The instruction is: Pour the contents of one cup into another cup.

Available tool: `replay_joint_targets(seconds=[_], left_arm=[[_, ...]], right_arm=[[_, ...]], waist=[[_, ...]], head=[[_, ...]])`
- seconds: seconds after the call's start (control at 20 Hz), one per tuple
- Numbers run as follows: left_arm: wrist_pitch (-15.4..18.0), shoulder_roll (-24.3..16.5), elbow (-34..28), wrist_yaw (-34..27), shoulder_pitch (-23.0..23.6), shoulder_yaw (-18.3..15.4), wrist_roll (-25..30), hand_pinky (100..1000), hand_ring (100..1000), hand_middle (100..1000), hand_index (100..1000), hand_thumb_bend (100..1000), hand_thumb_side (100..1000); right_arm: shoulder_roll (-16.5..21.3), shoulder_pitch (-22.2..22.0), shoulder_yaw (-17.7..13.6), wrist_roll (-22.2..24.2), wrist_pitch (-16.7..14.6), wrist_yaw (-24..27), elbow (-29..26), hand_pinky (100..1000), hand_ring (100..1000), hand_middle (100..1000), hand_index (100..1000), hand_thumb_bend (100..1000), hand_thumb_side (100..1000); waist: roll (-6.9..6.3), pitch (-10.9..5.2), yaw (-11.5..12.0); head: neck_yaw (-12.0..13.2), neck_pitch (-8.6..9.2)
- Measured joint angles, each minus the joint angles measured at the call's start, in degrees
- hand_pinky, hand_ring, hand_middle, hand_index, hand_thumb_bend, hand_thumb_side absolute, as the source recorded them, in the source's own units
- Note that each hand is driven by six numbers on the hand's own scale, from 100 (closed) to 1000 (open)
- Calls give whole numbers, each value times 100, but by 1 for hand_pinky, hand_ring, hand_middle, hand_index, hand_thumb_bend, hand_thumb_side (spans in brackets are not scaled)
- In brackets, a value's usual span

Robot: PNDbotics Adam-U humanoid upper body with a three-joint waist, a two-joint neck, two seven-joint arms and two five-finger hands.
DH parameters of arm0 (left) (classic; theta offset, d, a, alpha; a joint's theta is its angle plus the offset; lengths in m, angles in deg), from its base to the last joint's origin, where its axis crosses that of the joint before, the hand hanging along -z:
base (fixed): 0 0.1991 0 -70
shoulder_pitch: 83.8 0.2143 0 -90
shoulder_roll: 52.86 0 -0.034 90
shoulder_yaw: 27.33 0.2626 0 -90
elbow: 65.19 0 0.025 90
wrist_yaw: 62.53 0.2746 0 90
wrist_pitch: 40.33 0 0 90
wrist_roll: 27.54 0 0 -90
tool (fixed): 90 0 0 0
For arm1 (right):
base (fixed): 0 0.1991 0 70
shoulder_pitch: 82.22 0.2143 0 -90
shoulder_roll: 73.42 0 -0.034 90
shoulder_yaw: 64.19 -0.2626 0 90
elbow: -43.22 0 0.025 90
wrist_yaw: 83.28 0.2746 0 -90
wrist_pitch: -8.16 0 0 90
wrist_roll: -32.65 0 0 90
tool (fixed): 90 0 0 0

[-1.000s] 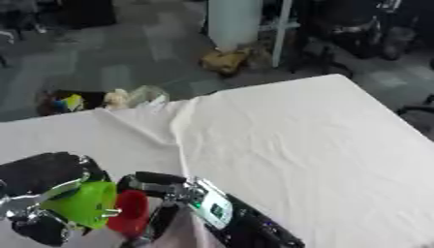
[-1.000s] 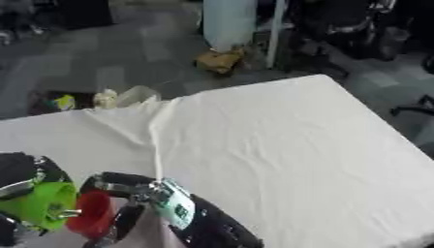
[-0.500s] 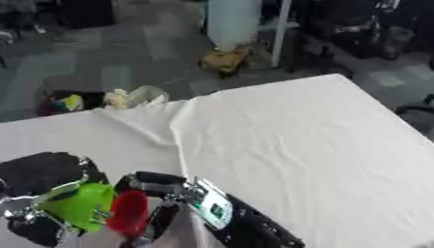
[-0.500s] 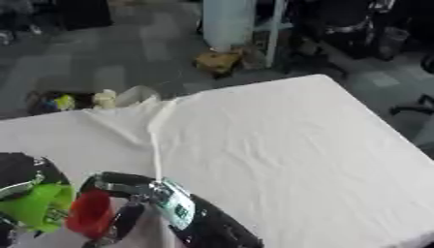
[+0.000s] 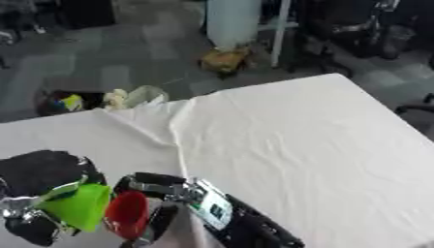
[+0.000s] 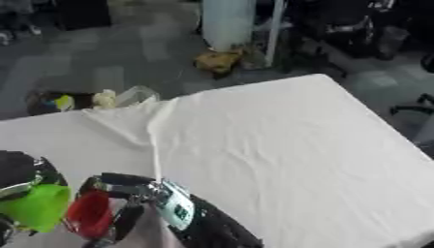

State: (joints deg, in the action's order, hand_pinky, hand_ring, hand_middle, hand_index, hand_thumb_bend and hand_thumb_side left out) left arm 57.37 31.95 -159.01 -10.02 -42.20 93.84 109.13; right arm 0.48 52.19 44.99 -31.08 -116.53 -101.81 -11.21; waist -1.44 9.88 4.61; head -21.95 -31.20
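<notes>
A bright green cup (image 5: 76, 206) is at the lower left, with my left hand (image 5: 38, 172) curled round it from the left and behind. Right beside it is a red cup (image 5: 127, 215), rim close to the green one. My right hand (image 5: 157, 186) is shut on the red cup, and its black forearm with a white label (image 5: 212, 208) runs off toward the bottom edge. The red cup is held just above the white tablecloth (image 5: 297, 140), the green one higher. I cannot see what is inside either cup.
The cloth has a raised fold (image 5: 174, 131) running from the far edge toward my hands. Beyond the far table edge lie a dark bag with clutter (image 5: 72, 101), a brown bundle (image 5: 224, 60), a white column (image 5: 233, 19) and office chairs (image 5: 356, 29).
</notes>
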Motion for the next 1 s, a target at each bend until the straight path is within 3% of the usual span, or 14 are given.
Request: replay_joint_targets(seconds=[0.5,0.75,1.0], left_arm=[[224,1,-76,396,-46,16,-66,100,223,403,738,309,100],[271,5,-105,508,-41,16,-203,100,242,399,733,246,100],[19,35,-144,235,61,-161,-514,100,244,387,723,151,100]], right_arm=[[-4,0,26,-6,6,0,0,610,392,231,437,347,130],[-4,0,23,-40,25,-7,0,610,391,229,436,342,130],[1,-10,-115,-237,67,-147,73,610,393,230,437,350,132]], waist=[[-2,0,-5],[0,0,2],[17,0,26]], head=[[-15,0],[-25,0],[-32,0]])
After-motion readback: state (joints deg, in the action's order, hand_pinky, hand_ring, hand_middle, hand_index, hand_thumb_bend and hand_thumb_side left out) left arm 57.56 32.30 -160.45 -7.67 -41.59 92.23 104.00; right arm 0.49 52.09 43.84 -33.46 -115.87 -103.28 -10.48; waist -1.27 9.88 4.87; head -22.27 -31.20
